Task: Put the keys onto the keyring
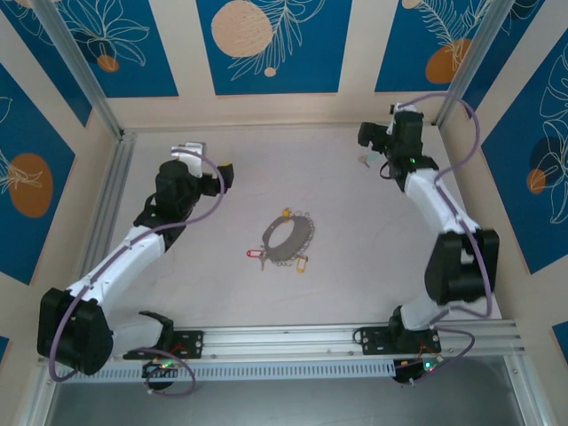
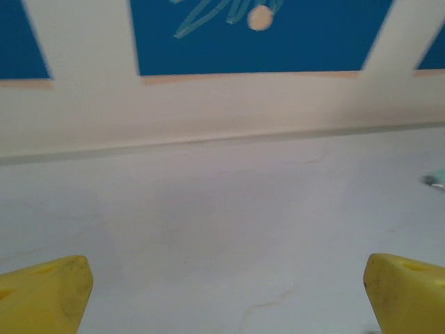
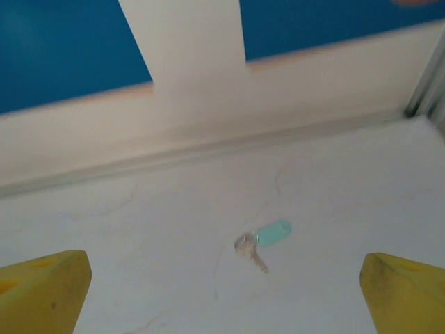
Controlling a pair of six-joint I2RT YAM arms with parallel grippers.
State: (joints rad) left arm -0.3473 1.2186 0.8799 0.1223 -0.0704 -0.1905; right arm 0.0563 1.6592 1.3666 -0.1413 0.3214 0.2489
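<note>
The grey keyring (image 1: 288, 238) with its silvery chain fringe lies flat at mid-table. A red key (image 1: 257, 255) lies at its left edge and a yellow key (image 1: 302, 264) at its near edge. The pale teal key (image 1: 366, 161) lies apart at the back right; in the right wrist view this teal key (image 3: 268, 236) rests on the table ahead of my open right gripper (image 3: 222, 299), between and beyond the yellow fingertips (image 3: 42, 292). My right gripper (image 1: 369, 142) hovers just behind it. My left gripper (image 1: 224, 177) is open at the back left, with bare table between its fingertips (image 2: 42, 296).
The back wall (image 2: 222, 104) stands close ahead of both grippers. An aluminium rail (image 1: 120, 177) runs along the table's left side and another rail (image 1: 355, 337) along the near edge. A small yellow bit (image 1: 286, 212) sits at the ring's far rim.
</note>
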